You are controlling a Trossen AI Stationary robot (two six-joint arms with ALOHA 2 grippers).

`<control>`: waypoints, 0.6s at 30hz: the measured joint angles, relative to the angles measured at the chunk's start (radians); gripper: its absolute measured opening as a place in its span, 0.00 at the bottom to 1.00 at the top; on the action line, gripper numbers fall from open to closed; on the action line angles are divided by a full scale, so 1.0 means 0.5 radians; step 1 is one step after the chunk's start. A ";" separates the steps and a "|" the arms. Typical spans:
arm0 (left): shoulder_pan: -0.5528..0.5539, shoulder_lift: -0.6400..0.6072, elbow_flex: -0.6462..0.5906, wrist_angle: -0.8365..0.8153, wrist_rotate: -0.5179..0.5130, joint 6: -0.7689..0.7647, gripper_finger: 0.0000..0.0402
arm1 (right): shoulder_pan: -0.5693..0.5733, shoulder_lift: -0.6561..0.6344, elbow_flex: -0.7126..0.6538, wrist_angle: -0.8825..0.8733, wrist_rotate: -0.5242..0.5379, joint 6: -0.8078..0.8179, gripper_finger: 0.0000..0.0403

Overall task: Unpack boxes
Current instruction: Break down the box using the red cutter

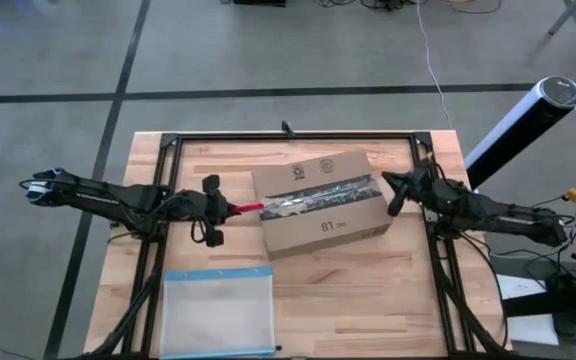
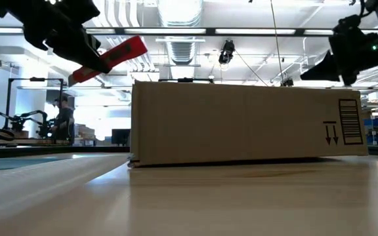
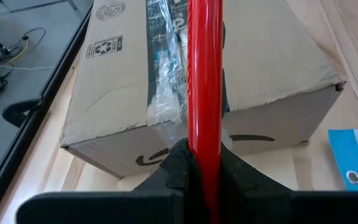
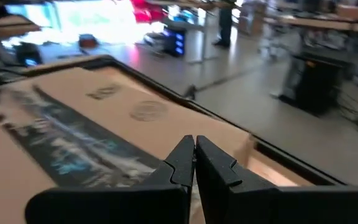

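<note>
High view: a brown cardboard box (image 1: pixel 318 203) lay at the centre of the frame on the wooden surface (image 1: pixel 368 300), its top seam covered by shiny clear tape (image 1: pixel 318 192). At left of centre, the left gripper (image 1: pixel 214 210) had its fingers pinched on a red tool (image 1: pixel 247 208), whose tip reached the box's left edge. At right of centre, the right gripper (image 1: pixel 395 192) hovered at the box's right end. A clear plastic pouch (image 1: pixel 217 311) with a blue edge lay at lower left, apart from the box.

Left wrist view: the red tool (image 3: pixel 205 93) ran from between the fingers (image 3: pixel 179 165) up over the taped seam.

Right wrist view: the fingers (image 4: pixel 182 163) were pressed together, holding nothing, above the box top (image 4: pixel 104 118).
</note>
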 joint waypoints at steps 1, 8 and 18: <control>0.000 0.001 -0.003 0.014 0.000 -0.001 0.06 | 0.000 0.033 0.032 -0.076 0.013 0.033 0.00; 0.000 0.001 -0.005 0.064 0.000 0.002 0.06 | 0.000 0.354 0.109 -0.312 -0.019 0.367 0.00; 0.000 0.002 -0.018 0.071 0.001 0.006 0.06 | 0.000 0.848 0.200 -0.411 -0.060 0.744 0.00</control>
